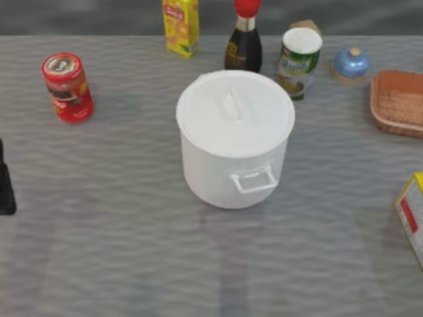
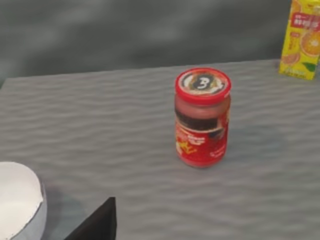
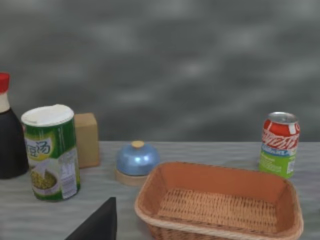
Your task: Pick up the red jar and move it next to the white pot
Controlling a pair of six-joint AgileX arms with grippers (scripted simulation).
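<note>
The red jar (image 1: 67, 86) stands upright at the table's far left, its lid bearing a pale round mark; the left wrist view shows the red jar (image 2: 202, 117) with bare table right around it, the juice box and part of the white pot farther off. The white pot (image 1: 234, 139), lid on, sits mid-table, well right of the jar. My left gripper (image 1: 5, 178) rests at the table's left edge, nearer than the jar and apart from it. One dark fingertip (image 2: 102, 222) shows with nothing against it, so it is open. My right gripper is outside the top view. Its fingertip (image 3: 102, 222) stands free beside a basket, open.
Along the back stand a yellow juice box (image 1: 181, 26), a dark bottle with red cap (image 1: 243, 39), a green-labelled can (image 1: 299, 61) and a blue bell (image 1: 351, 64). A wicker basket (image 1: 398, 102) and a yellow box (image 1: 413, 214) occupy the right edge.
</note>
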